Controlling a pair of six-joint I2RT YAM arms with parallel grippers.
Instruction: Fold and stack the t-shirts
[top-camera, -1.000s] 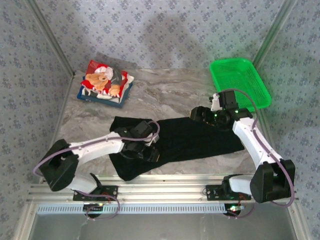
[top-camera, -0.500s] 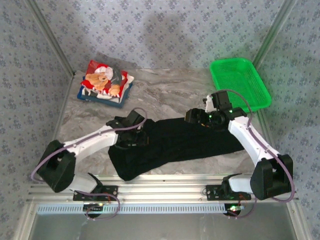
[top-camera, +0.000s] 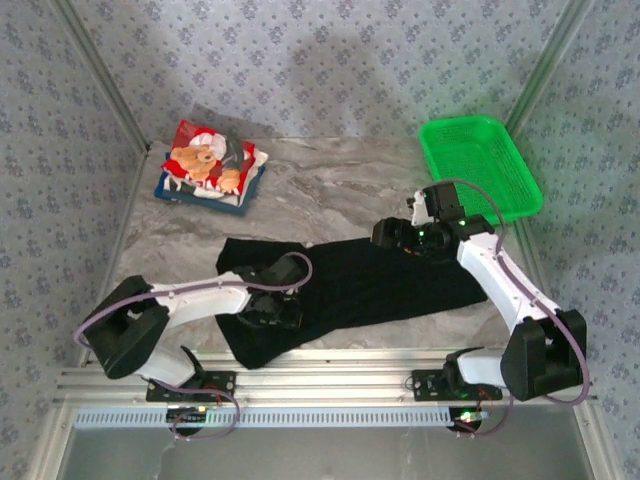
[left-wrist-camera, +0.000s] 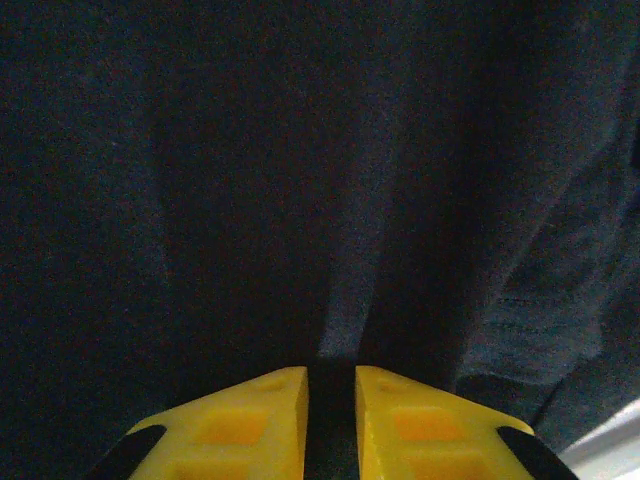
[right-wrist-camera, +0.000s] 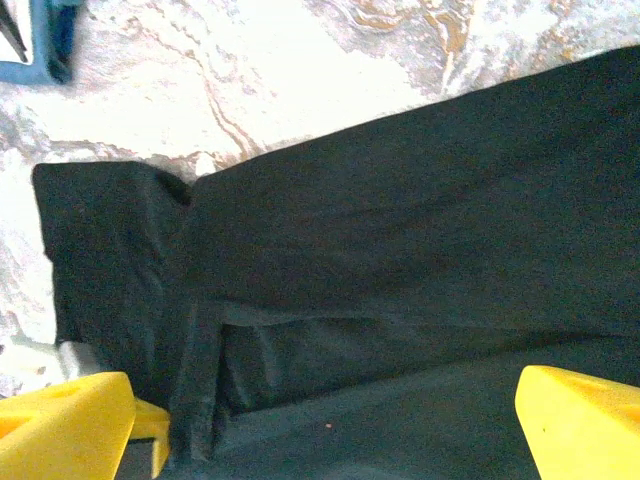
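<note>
Lying across the middle of the top view, the black shirt (top-camera: 400, 282) runs from lower left to centre right. The left gripper (left-wrist-camera: 331, 378) presses on its lower-left part with fingers almost together, still closing on the cloth, while the right gripper (top-camera: 386, 236) hangs spread wide over the shirt's upper-right edge. Upper left, the bear shirt (top-camera: 208, 162) sits folded on the blue shirt (top-camera: 176, 191).

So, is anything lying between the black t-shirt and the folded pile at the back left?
Nothing visible. Only bare table separates the black t-shirt from the teddy-bear shirt on that pile; the green basket sits far right.
</note>
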